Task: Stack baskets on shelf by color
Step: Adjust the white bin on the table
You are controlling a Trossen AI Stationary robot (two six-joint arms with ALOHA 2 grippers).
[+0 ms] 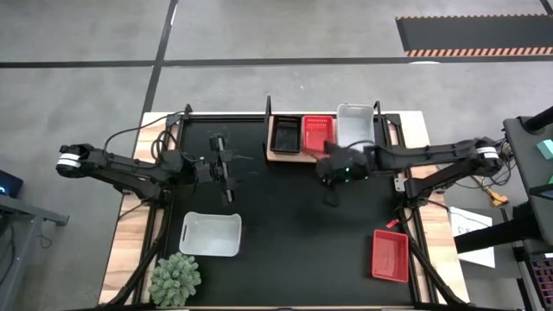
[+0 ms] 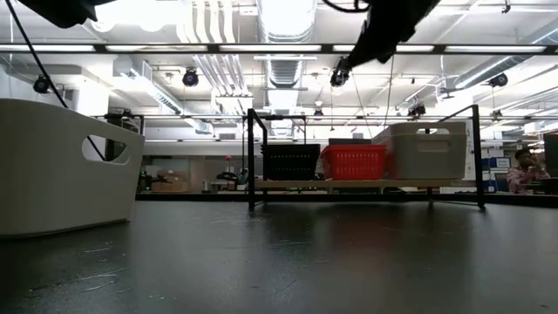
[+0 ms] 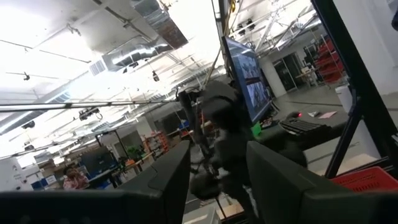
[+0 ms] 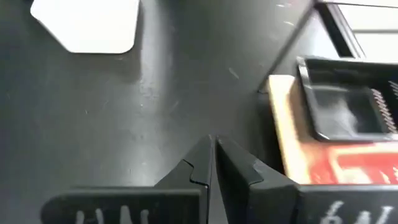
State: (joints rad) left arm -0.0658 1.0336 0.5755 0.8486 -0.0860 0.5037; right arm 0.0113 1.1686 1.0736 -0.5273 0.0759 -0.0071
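The shelf (image 1: 278,156) stands at the table's far edge and carries a black basket (image 1: 285,134), a red basket (image 1: 318,131) and a white basket (image 1: 355,124) side by side on its board. Another white basket (image 1: 210,235) sits on its base on the mat near the left front, and another red basket (image 1: 390,256) on the right front. My right gripper (image 1: 331,195) hovers shut just in front of the shelf, holding nothing (image 4: 211,155). My left gripper (image 1: 227,177) hangs open over the mat's left half, empty (image 3: 217,180). Other baskets are out of view.
A spiky green plant (image 1: 175,278) stands at the near left corner. The low view shows the near white basket (image 2: 61,166) large on the left and the shelf (image 2: 366,183) with its black rods across the mat. Bare black mat (image 1: 294,233) lies between the arms.
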